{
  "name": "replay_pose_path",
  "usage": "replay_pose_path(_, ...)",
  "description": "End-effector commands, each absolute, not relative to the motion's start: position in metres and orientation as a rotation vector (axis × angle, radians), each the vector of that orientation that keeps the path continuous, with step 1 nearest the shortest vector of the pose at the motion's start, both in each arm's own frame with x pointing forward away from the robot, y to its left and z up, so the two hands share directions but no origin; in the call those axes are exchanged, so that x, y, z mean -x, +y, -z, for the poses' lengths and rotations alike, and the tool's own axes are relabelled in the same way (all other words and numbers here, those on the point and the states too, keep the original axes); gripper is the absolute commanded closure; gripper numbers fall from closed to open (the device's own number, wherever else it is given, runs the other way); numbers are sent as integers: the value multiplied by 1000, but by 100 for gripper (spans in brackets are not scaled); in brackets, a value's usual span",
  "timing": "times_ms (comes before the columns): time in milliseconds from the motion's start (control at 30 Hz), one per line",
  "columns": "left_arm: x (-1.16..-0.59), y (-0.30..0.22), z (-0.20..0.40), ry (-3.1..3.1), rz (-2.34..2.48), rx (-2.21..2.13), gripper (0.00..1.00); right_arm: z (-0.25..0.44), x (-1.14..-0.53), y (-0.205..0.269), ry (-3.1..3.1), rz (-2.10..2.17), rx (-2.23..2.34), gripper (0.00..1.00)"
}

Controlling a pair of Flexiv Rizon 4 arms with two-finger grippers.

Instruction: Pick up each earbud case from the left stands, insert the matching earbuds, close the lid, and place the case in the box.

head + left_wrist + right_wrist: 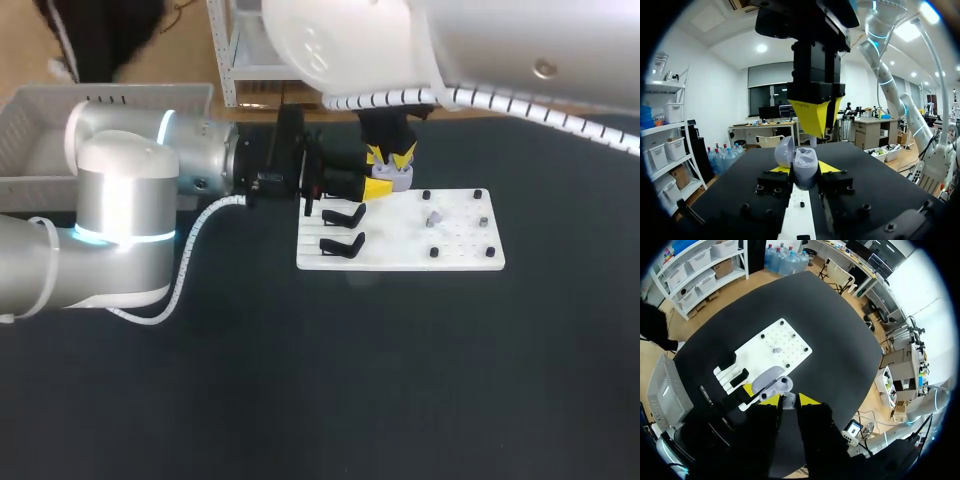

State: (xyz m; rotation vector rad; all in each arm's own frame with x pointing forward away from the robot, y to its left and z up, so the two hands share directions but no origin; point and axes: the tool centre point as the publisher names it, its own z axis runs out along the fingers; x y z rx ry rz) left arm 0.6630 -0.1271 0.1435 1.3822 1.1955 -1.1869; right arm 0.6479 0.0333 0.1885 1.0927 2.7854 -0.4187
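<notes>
Left gripper [803, 171]: yellow wedge-shaped tips pinched from two sides on earbud case [805, 167], held well above the middle of the 12 o'clock edge of a flat white perforated board [400, 258]. Case: smooth lavender-grey plastic, rounded body, domed lid hinged open and standing beside the body. Right gripper [815, 117]: at 12 o'clock of the case, directly above it, pointing down; closed on a small object. Two black hooked stands [345, 214] along the board's 9 o'clock side. Matte black table [300, 380] beneath. White slatted plastic basket [110, 92] at the table's 10 o'clock.
</notes>
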Motion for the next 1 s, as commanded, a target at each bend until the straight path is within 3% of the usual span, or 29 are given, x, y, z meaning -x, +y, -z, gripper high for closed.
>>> replay_pose_path(33,-661,-127,-143,1196,1182,-1378,100,-187,-650,33,2791,423,-1099,100)
replay_pose_path(1000,-661,-127,-143,1196,1182,-1378,100,-172,-658,25,2823,464,-1125,100)
